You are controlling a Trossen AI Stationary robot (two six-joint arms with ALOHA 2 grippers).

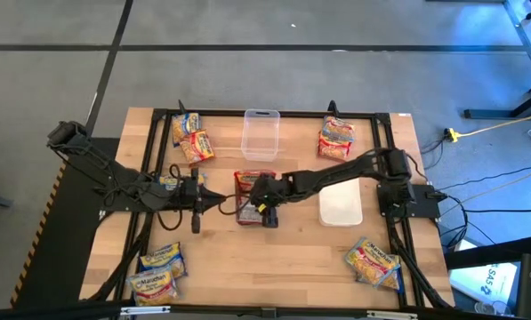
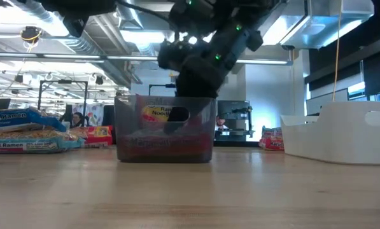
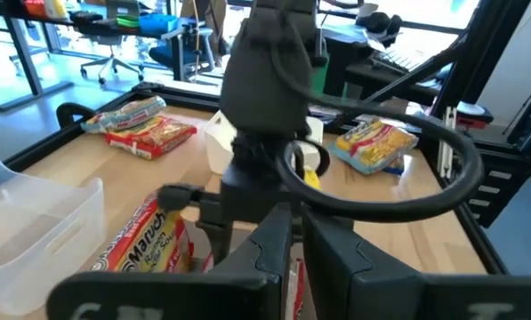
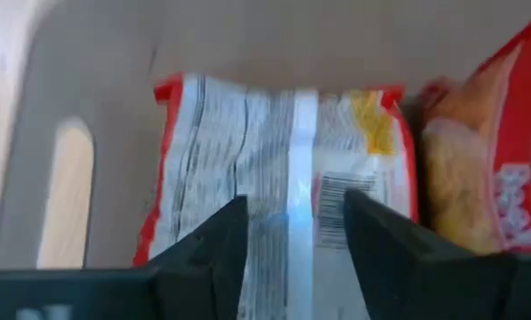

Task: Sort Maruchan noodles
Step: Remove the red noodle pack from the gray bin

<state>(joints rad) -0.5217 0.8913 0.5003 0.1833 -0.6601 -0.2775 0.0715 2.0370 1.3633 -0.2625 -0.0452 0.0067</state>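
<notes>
The Maruchan noodles lie in piles at the table's corners: far left (image 1: 191,140), far right (image 1: 336,139), near left (image 1: 158,271), near right (image 1: 374,263). A grey see-through container (image 1: 253,177) in the middle holds red packets. My right gripper (image 1: 267,212) reaches down into it, open. Its fingers stand on either side above a packet that lies back-up (image 4: 274,133), beside another red packet (image 4: 487,169). My left gripper (image 1: 197,218) hovers shut just left of the container, holding nothing. My right gripper (image 4: 296,209) points steeply down at the barcode side of the red packet (image 4: 292,178) in the container, with one finger on each side of its white middle seam. Whether the fingertips touch the packet, I cannot tell.
A clear container (image 1: 260,133) stands at the far middle and a white container (image 1: 341,206) stands right of centre, under my right arm. Bare wood lies along the near middle of the table. A black frame runs around the table's edges.
</notes>
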